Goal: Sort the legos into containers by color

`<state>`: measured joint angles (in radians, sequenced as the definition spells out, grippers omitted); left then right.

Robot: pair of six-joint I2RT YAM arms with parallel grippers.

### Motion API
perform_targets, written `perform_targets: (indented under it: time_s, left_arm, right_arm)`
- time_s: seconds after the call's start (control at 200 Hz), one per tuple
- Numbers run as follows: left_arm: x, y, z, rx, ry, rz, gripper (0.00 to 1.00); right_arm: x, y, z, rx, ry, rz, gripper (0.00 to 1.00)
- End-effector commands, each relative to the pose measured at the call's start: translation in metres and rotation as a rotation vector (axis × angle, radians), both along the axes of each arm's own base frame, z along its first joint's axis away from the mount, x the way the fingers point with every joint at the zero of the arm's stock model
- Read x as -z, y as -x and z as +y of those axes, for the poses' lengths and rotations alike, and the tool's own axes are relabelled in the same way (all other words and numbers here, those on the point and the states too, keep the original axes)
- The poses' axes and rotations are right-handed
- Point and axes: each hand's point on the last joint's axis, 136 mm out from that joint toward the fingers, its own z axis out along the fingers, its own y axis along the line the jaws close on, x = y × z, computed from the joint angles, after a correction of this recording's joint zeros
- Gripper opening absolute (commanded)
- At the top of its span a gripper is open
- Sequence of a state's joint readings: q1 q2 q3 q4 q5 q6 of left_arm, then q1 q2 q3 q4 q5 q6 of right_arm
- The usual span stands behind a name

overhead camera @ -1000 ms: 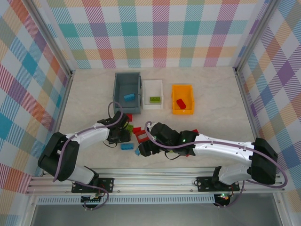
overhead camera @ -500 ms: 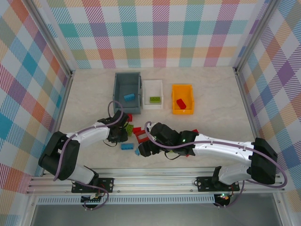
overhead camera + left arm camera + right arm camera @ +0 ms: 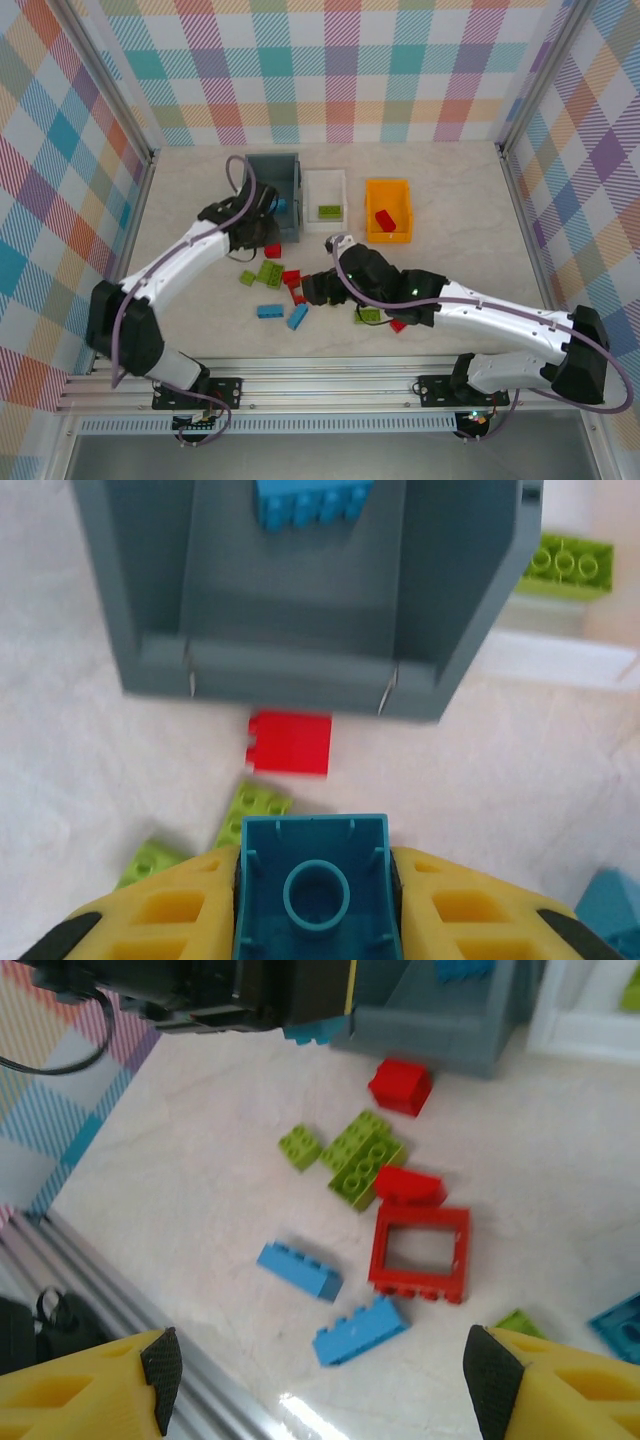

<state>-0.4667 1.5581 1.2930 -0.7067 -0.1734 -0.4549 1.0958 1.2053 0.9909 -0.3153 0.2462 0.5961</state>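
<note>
Blue brick [image 3: 313,860] pinched between the fingers of the left claw [image 3: 322,905], its hollow underside facing the wrist camera. It is held above the table [image 3: 80,750], just short of the near wall of the grey bin [image 3: 300,630]. Another blue piece [image 3: 315,500] lies inside that bin. A small red brick [image 3: 290,743] sits on the table right against the bin's near wall. The white bin [image 3: 325,188] is just beside the grey one and holds a green brick [image 3: 329,211]. The orange bin [image 3: 390,192] is a bit further right and holds a red piece [image 3: 384,220].

Right claw [image 3: 325,1370] is spread wide with nothing between its fingers. It hovers over the loose pile:
- red frame [image 3: 420,1252]
- two blue bars [image 3: 298,1270] [image 3: 360,1330]
- green cluster [image 3: 360,1165]
- small green brick [image 3: 300,1147]
- red slope piece [image 3: 408,1185]
</note>
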Motion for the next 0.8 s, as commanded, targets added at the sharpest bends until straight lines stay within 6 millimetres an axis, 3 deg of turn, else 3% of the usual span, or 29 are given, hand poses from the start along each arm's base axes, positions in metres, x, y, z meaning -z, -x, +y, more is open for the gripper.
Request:
perform_targets:
  time_s: [0.0,0.175,0.35,0.435,0.545,0.715,0.795]
  left_arm:
    - [0.017,-0.029,0.015,-0.023,-0.076,0.062,0.32]
    - [0.037,-0.070,0.015,-0.041,-0.091,0.108,0.33]
    - [0.055,-0.086,0.014,-0.043,-0.080,0.145,0.39]
    - [0.056,-0.088,0.013,-0.040,-0.079,0.152,0.48]
    - [0.044,-0.085,0.014,-0.046,-0.064,0.133,0.57]
    - [0.008,-0.075,0.014,-0.057,-0.016,0.065,0.58]
    - [-0.013,-0.065,0.014,-0.068,0.009,0.028,0.58]
  right_arm:
    - [-0.025,-0.020,-0.003,0.072,-0.064,-0.023,0.77]
    - [-0.025,-0.027,-0.013,0.111,-0.074,0.001,0.77]
    - [-0.016,-0.026,-0.023,0.128,-0.063,0.022,0.77]
    - [-0.007,-0.025,-0.029,0.138,-0.045,0.040,0.77]
    - [0.007,-0.025,-0.043,0.186,-0.013,0.082,0.77]
    - [0.030,-0.023,-0.072,0.272,0.061,0.146,0.77]
    - [0.042,-0.021,-0.078,0.268,0.118,0.170,0.71]
